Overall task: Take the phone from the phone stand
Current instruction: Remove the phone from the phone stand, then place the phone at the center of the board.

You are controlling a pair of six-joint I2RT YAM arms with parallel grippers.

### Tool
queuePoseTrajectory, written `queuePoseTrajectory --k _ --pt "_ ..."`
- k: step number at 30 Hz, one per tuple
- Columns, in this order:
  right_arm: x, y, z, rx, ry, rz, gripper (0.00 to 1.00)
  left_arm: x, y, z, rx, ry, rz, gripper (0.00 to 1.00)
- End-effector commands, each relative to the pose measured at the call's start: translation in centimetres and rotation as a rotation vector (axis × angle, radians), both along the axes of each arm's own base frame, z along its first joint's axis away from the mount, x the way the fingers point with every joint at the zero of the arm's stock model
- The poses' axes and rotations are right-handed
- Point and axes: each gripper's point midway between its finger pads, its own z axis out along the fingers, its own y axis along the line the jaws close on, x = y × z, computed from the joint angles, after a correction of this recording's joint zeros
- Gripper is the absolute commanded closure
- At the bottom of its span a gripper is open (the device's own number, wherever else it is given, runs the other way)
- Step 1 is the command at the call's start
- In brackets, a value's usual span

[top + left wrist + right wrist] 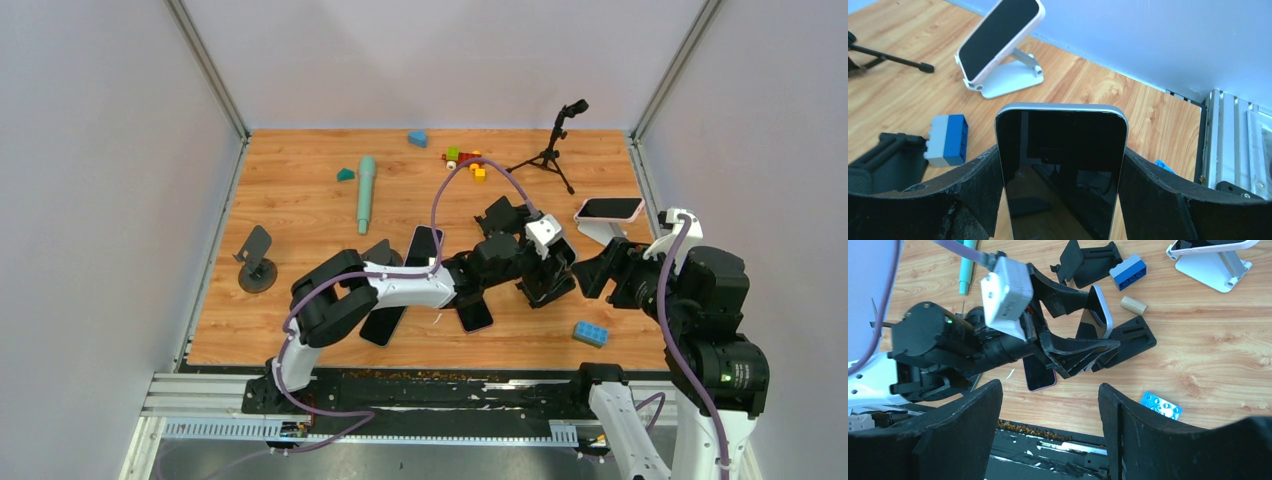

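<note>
My left gripper [548,272] is shut on a black-screened phone with a silver edge [1060,165], one finger on each long side. In the right wrist view the phone [1099,307] stands tilted, its lower end at a flat black phone stand [1132,336] on the wooden table; I cannot tell whether they touch. My right gripper [1048,430] is open and empty, just right of the left gripper [1073,347] near the table's front edge. A second phone in a pale case [998,40] rests on a white stand [1010,80] further right.
Several phones lie flat on the table, one pink-edged [1039,374]. A blue and white block [948,140], a wooden cylinder [1134,305] and another black stand [1088,262] lie close by. A blue brick [590,333] lies front right. A small tripod [550,150] stands at the back.
</note>
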Motion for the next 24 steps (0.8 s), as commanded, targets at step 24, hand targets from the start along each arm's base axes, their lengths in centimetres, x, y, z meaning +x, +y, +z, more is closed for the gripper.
queuePoseTrajectory --k 24 --pt "0.6 0.7 -1.0 0.049 0.005 0.014 0.29 14.4 24.0 7.4 0.068 0.037 0.651 1.0"
